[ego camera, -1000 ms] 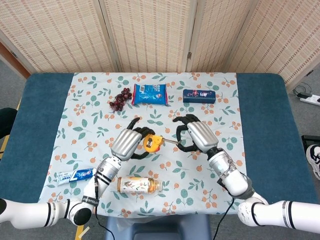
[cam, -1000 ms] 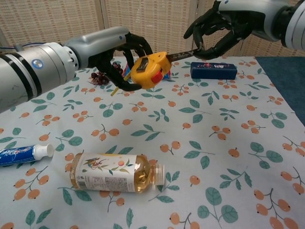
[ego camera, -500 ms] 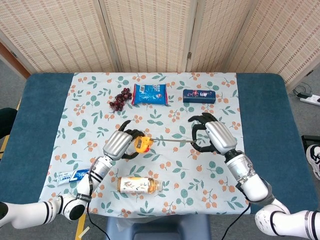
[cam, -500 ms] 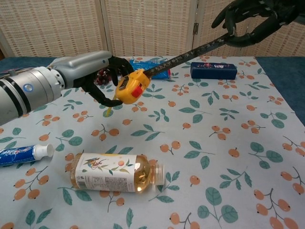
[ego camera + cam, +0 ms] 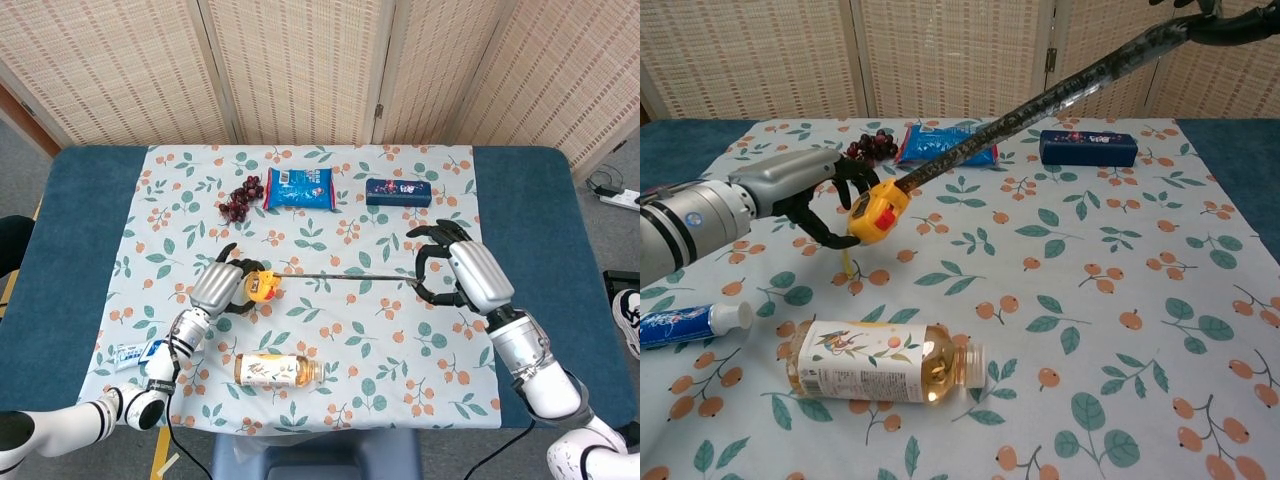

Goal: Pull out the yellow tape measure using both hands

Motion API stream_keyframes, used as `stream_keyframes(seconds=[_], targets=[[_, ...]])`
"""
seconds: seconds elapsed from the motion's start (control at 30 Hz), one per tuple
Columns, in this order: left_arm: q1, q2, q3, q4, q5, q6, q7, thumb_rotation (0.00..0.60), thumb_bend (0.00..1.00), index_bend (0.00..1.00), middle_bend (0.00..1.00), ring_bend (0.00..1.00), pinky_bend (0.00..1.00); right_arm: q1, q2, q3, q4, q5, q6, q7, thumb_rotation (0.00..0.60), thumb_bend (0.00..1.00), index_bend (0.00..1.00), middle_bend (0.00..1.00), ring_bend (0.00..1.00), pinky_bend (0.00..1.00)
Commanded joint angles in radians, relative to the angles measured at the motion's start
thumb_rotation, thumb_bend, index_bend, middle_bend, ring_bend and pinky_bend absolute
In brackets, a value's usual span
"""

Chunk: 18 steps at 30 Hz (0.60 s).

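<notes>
Two hands share the yellow tape measure (image 5: 262, 286) above the flowered tablecloth (image 5: 400, 340). My left hand (image 5: 218, 288) grasps the yellow case, dark fingers (image 5: 830, 190) wrapped around its far side, and holds it off the cloth over the left middle of the table. From the case the dark tape blade (image 5: 1040, 100) runs out in a long straight line to my right hand (image 5: 462, 276), whose fingers curl in around the blade's end; in the chest view that hand is almost out of frame at the top right corner, so I judge the grasp from the head view alone. A thin yellow strap hangs from the case.

Near me on the cloth a tea bottle (image 5: 885, 362) lies on its side, with a toothpaste tube (image 5: 690, 325) to its left. At the far side sit dark grapes (image 5: 241, 198), a blue snack bag (image 5: 298, 188) and a dark blue box (image 5: 398, 191).
</notes>
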Motion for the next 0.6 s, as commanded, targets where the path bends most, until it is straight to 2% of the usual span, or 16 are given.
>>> stream_keyframes(seconds=[0.03, 0.6], targets=[[0.003, -0.011, -0.002, 0.028, 0.013, -0.008, -0.021, 0.600, 0.36, 0.59, 0.51, 0.39, 0.06, -0.014, 0.017, 0.002, -0.008, -0.017, 0.011, 0.016, 0.600, 0.52, 0.71, 0.27, 0.20, 0.09], [0.014, 0.028, -0.027, 0.003, 0.031, -0.013, -0.015, 0.600, 0.36, 0.59, 0.51, 0.39, 0.06, -0.074, 0.086, 0.006, -0.019, -0.077, 0.047, 0.109, 0.600, 0.52, 0.71, 0.27, 0.21, 0.09]])
